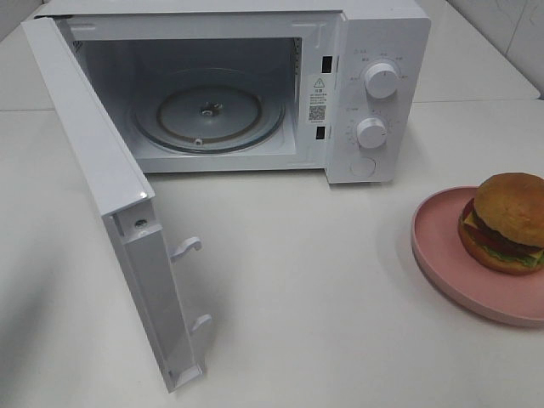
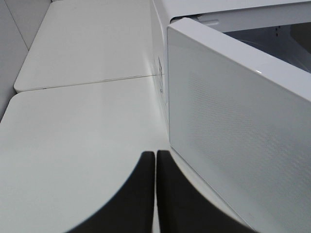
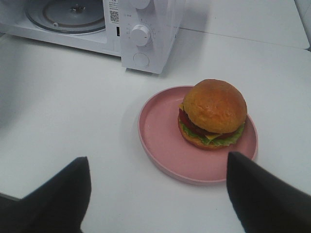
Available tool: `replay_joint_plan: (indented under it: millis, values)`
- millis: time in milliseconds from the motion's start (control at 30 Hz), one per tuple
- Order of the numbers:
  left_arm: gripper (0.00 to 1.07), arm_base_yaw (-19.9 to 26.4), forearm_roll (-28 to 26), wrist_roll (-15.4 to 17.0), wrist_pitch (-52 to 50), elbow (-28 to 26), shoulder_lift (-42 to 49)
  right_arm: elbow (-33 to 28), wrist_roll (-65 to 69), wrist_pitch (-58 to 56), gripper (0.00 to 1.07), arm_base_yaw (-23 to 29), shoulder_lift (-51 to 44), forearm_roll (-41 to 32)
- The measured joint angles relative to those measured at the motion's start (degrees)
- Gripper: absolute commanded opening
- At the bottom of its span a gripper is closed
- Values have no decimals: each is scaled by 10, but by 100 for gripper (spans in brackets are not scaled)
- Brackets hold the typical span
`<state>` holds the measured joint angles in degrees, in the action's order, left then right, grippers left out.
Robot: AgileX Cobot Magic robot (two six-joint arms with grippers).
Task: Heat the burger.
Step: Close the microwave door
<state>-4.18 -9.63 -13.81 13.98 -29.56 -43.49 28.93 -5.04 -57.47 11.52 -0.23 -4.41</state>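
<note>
The burger [image 1: 507, 223] [image 3: 213, 114], with a golden-brown bun, patty, tomato, lettuce and cheese, sits on a round pink plate [image 1: 450, 263] [image 3: 160, 131] at the right edge of the table. The white microwave [image 1: 374, 34] stands at the back with its door [image 1: 93, 161] swung wide open and its glass turntable [image 1: 206, 115] bare. My right gripper [image 3: 158, 177] is open, its dark fingers spread wide, a short way from the plate. My left gripper [image 2: 155, 165] is shut, fingertips together, just outside the open door [image 2: 233, 126]. Neither gripper shows in the exterior high view.
Two knobs [image 1: 382, 80] [image 1: 371, 133] and a round button are on the microwave's right panel. Door latches [image 1: 187, 248] stick out of the door's inner edge. A seam [image 2: 82, 82] joins two white tabletops beside the microwave.
</note>
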Motion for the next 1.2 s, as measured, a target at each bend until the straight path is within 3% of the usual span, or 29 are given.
replay_joint_plan:
  millis: [200, 367, 633, 967, 1200]
  values:
    - [0, -9, -4, -5, -101, 0, -97, 0, 0, 0, 70, 0, 0, 0]
    - [0, -66, 5, -30, -205, 0, -206, 0, 0, 0, 70, 0, 0, 0]
    - [0, -109, 21, -37, -313, 0, -316, 0, 0, 0, 70, 0, 0, 0]
    - [0, -149, 49, -38, -384, -1, -399, 0, 0, 0, 70, 0, 0, 0]
    - [0, -164, 58, -36, -399, -35, -452, 0, 0, 0, 70, 0, 0, 0]
